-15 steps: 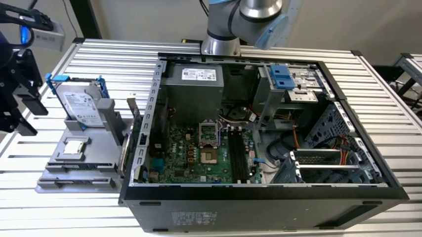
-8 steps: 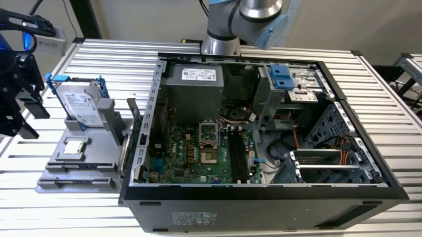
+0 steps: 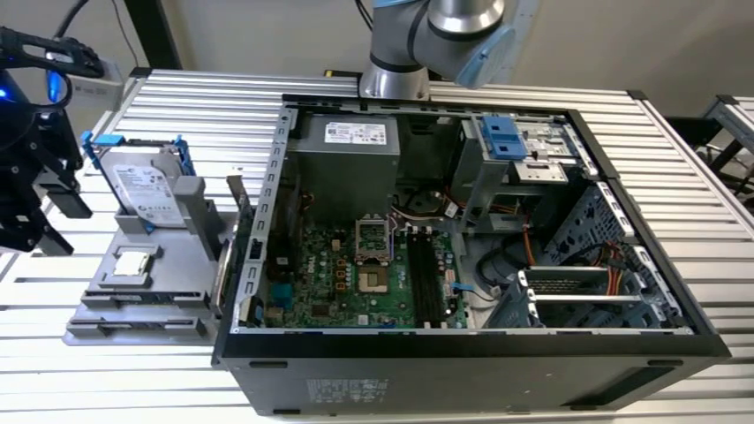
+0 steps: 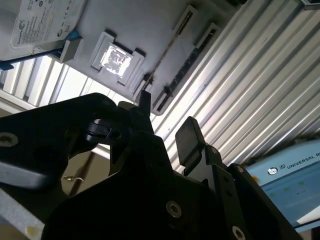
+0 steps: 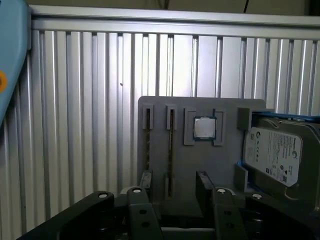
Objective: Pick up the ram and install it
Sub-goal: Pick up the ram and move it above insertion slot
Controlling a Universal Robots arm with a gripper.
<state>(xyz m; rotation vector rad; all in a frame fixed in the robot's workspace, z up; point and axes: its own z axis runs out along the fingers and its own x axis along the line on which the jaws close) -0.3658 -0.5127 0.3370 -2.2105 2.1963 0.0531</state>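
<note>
The ram (image 5: 170, 145) is a thin stick standing on edge in a slot of the grey holder (image 5: 200, 165), beside the small square chip (image 5: 204, 128). It shows edge-on as a fine line in the second wrist view (image 4: 170, 45), and on the holder's front side in the exterior view (image 3: 233, 199). My gripper (image 5: 175, 182) hovers over the holder's near end, open, with nothing between its black fingers (image 4: 190, 137). In the exterior view the gripper (image 3: 53, 216) hangs at the far left, apart from the holder. The black motherboard slots (image 3: 430, 274) lie inside the open case.
The open computer case (image 3: 471, 340) takes up the middle of the ribbed metal table (image 3: 707, 177). A silver hard drive (image 3: 147, 181) in a blue-edged frame stands at the holder's back. The arm's base (image 3: 395, 79) rises behind the case. A second slot (image 5: 147, 142) runs beside the ram.
</note>
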